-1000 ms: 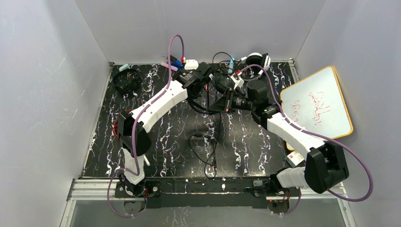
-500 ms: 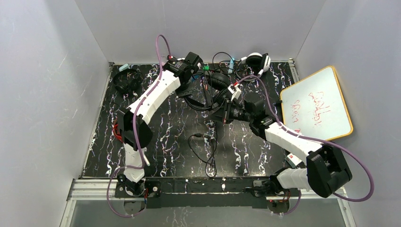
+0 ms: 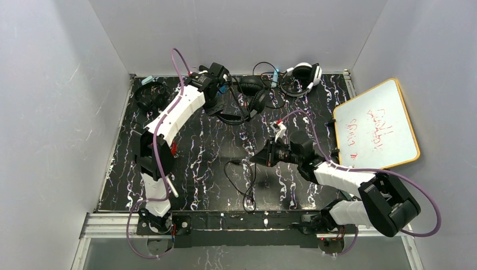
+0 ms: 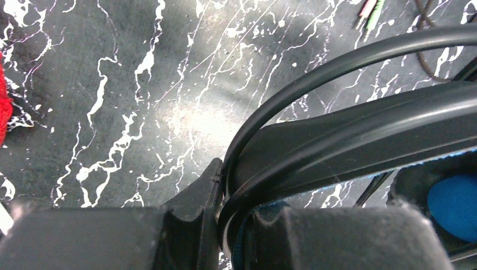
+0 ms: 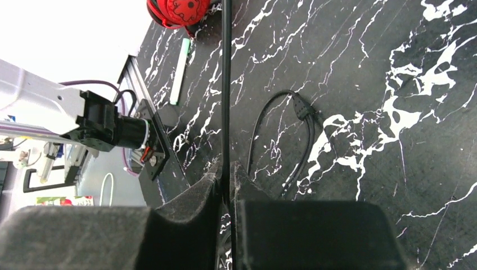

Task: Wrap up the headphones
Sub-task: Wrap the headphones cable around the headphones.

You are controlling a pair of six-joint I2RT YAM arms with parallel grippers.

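Observation:
My left gripper [image 3: 223, 94] is at the back of the table, shut on the headband of the black headphones with blue headband [image 3: 251, 97]. In the left wrist view the headband [image 4: 360, 132] sits clamped between my fingers, a blue pad at the right edge. My right gripper [image 3: 260, 159] is at mid table, shut on the headphones' thin black cable [image 5: 226, 84], which runs straight out from between the fingers. The rest of the cable lies in loops [image 3: 242, 181] near the front. The red headphones [image 5: 179, 10] show partly beside the left arm. The all-black pair [image 3: 151, 95] lies back left.
A white headset [image 3: 304, 73] with tangled cables lies at the back right. A whiteboard [image 3: 376, 124] leans off the table's right edge. A small white box [image 3: 350, 189] sits by the right arm's base. The table [image 3: 197, 157] is black marbled.
My left gripper has turned with the headphones but barely shifted. My right gripper has moved toward the front with the cable, drawing it out longer.

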